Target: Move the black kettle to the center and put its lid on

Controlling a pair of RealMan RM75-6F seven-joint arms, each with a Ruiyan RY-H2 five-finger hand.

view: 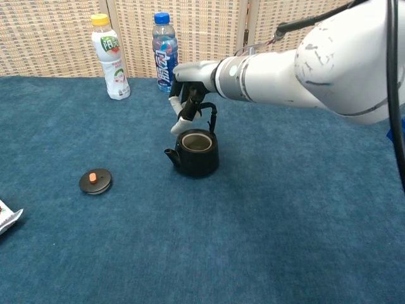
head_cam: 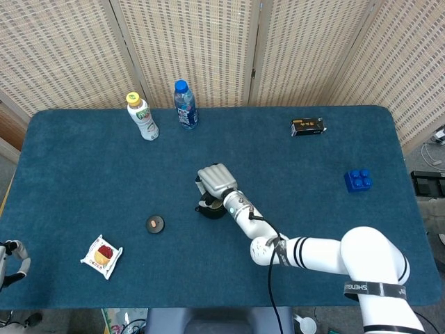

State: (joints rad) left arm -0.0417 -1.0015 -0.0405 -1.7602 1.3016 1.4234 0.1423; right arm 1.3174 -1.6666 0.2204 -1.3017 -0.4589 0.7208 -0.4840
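The black kettle (view: 193, 152) sits lidless near the middle of the blue table, spout pointing left; from the head view it is mostly hidden under my hand, with only its edge (head_cam: 208, 211) showing. My right hand (view: 188, 95) (head_cam: 215, 179) is directly over it and grips its upright handle. The round black lid (view: 95, 181) (head_cam: 155, 224) with an orange knob lies flat on the cloth well to the left of the kettle. My left hand (head_cam: 14, 259) hangs off the table's near left corner, fingers curled, holding nothing.
Two bottles stand at the back: a white one with a yellow cap (view: 110, 58) and a clear one with a blue cap (view: 164, 53). A snack packet (head_cam: 101, 256) lies near the front left. A small dark box (head_cam: 307, 126) and a blue brick (head_cam: 358, 180) are on the right.
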